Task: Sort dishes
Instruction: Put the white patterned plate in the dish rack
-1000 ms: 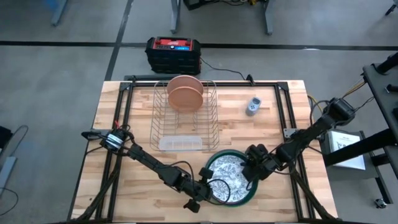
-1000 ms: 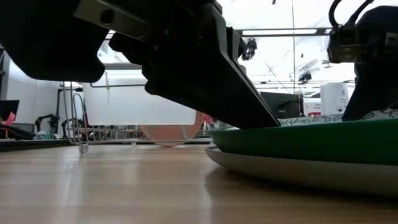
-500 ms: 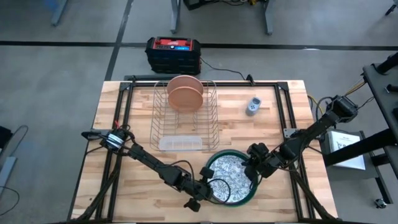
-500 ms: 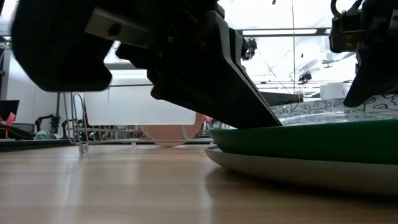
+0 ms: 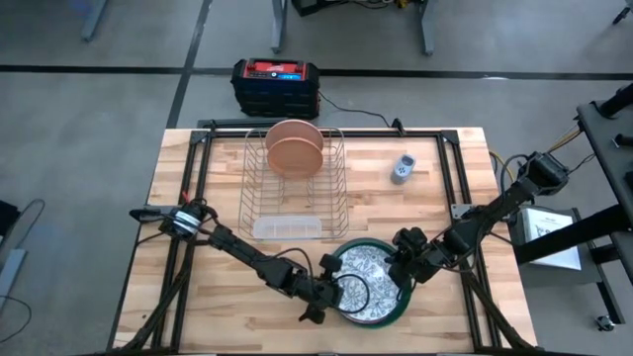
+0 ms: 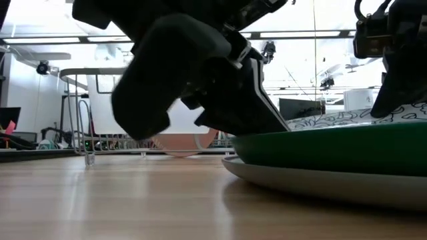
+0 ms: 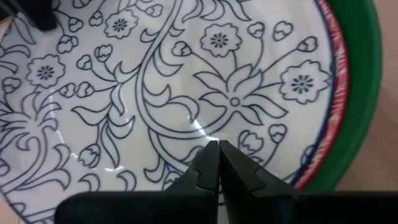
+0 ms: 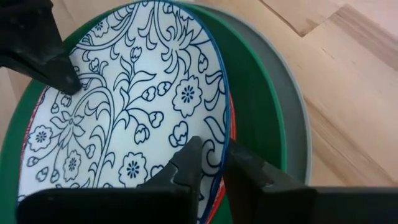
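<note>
No writing can be read on any plate or on the small grey gadget [image 5: 403, 168]. The left gripper [image 7: 217, 149], fingers pressed together, rests its tips on the left part of the white patterned plate [image 5: 361, 285], which tops a red plate [image 8: 231, 134], the dark green plate [image 5: 398, 309] and a grey plate [image 8: 292, 124] near the table's [image 5: 198, 188] front edge. Bare wood lies left of the stack, the salmon-pink plate [image 5: 294, 148] stands in the wire rack [image 5: 259, 188] behind, and the right gripper [image 8: 211, 163] straddles the patterned plate's right rim, fingers slightly apart.
</note>
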`<state>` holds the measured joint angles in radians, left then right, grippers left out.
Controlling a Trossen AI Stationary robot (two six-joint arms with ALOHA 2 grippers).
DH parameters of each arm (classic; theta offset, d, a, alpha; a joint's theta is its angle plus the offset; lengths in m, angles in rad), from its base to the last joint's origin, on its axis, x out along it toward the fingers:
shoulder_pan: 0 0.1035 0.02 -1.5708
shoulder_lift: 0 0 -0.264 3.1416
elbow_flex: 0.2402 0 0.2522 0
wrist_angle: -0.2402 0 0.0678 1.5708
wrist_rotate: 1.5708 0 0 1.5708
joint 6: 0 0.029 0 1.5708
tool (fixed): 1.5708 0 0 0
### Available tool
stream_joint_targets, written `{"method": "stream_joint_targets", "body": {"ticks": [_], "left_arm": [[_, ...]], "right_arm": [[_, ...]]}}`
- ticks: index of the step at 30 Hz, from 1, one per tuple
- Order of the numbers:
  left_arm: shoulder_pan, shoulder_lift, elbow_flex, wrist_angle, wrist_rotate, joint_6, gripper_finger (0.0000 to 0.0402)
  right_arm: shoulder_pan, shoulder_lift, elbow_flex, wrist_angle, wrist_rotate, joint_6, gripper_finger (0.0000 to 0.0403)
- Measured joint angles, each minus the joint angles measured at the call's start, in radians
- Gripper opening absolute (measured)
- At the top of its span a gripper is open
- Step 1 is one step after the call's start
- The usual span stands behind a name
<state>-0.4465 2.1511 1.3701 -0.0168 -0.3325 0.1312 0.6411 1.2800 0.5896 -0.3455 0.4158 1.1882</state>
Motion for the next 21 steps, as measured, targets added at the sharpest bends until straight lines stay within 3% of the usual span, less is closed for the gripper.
{"method": "stream_joint_targets", "body": {"ticks": [8,21], "left_arm": [[0.009,0.042,0.005,0.072,-0.009,0.002,0.0],[0.033,0.045,0.004,0.109,0.0,0.014,0.0]], "right_arm": [[0.0,0.0,-0.045,0.06,-0.003,0.048,0.0071],[-0.011,0.0,-0.143,0.284,-0.031,0.095,0.0154]]}}
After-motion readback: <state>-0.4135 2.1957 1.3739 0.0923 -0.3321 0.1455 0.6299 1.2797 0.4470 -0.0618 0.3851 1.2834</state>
